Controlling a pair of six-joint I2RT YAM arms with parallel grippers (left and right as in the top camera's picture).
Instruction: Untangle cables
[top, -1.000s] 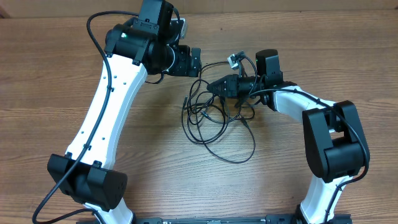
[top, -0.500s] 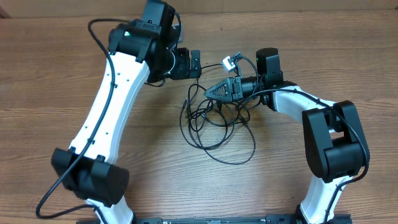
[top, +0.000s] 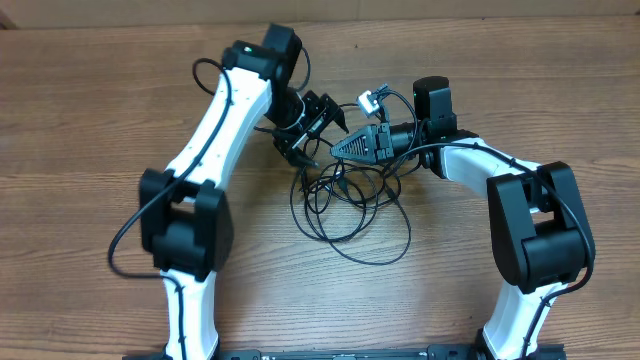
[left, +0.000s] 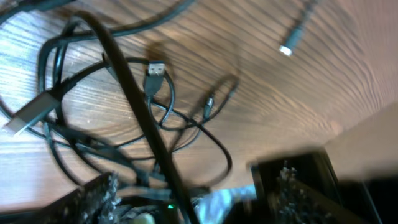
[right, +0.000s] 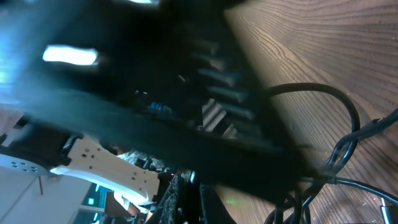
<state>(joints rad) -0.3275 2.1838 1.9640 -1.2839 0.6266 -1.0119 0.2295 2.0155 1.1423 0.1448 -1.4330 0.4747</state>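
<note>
The cables (top: 350, 205) lie as a tangle of thin black loops on the wooden table, with a silver plug (top: 368, 100) at the far end. My left gripper (top: 318, 128) is open just left of the tangle's top. In the left wrist view the left gripper (left: 193, 196) has its fingers wide apart, with one cable strand (left: 140, 118) running between them and a USB plug (left: 155, 68) beyond. My right gripper (top: 338, 147) is shut on a cable strand at the tangle's upper edge. The right wrist view is dark and blurred, and there the right gripper's fingers (right: 189, 196) sit close together.
The left arm's white links (top: 215, 130) cross the table's left half, and the right arm (top: 500, 170) reaches in from the right. A loose small plug (left: 289, 46) lies apart on the wood. Both grippers are within a hand's width of each other.
The left arm has swung, carrying its gripper right and down to the tangle's top, with its fingers now spread. The right gripper has stayed almost still with its strand.
</note>
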